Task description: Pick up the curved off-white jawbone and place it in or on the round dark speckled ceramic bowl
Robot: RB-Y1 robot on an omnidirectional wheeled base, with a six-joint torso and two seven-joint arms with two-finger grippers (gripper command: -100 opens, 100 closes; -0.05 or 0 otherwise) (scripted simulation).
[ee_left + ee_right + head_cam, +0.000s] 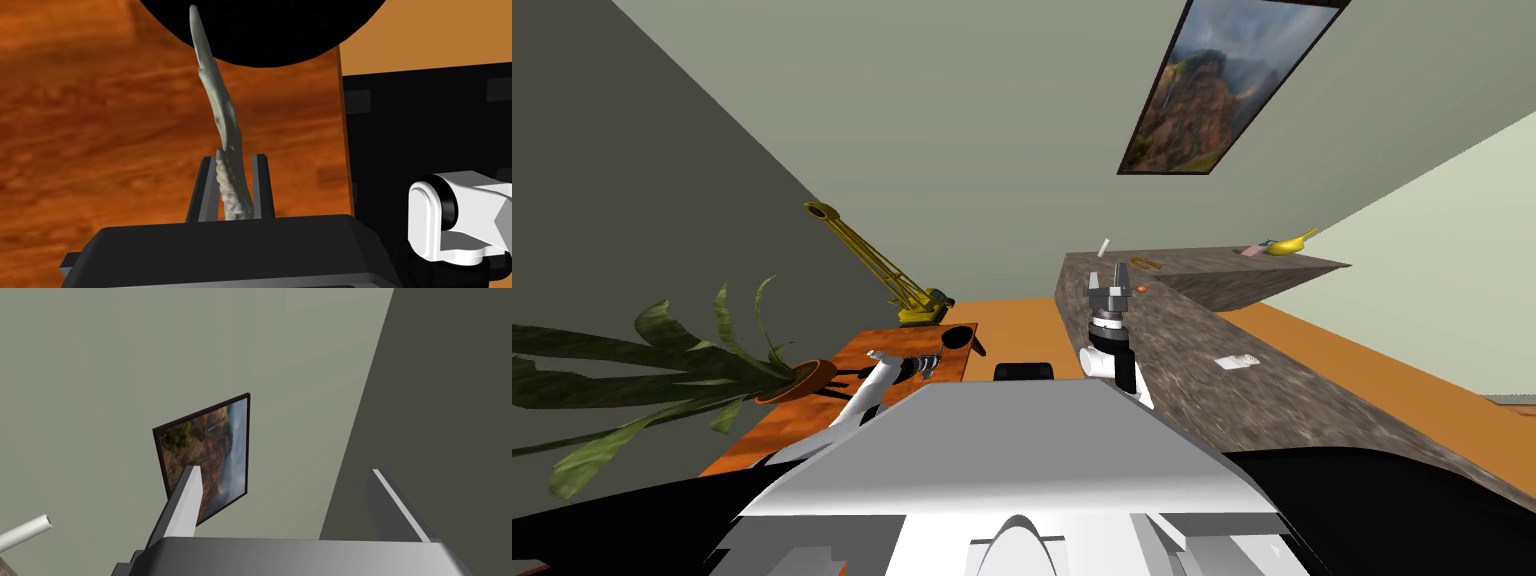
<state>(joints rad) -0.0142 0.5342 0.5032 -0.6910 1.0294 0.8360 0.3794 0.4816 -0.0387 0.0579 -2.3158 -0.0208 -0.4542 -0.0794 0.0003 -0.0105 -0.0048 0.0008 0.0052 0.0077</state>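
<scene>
Orange-brown wood makes up the desk [90, 125] under your left gripper [233, 159]. The dark bowl [260, 30] sits on it just ahead. The jawbone [217, 100] is pinched at its toothed end between the left fingers [262, 185], its thin tip pointing at the bowl and overlapping its rim. Your right gripper [285, 488] is raised, fingers spread wide, holding nothing.

A lived-in room of a home.
A framed landscape picture [1227, 85] hangs on the wall, with a potted plant [797, 380], a wooden table [782, 420], a yellow toy crane [884, 268] and a stone counter [1212, 330].
</scene>
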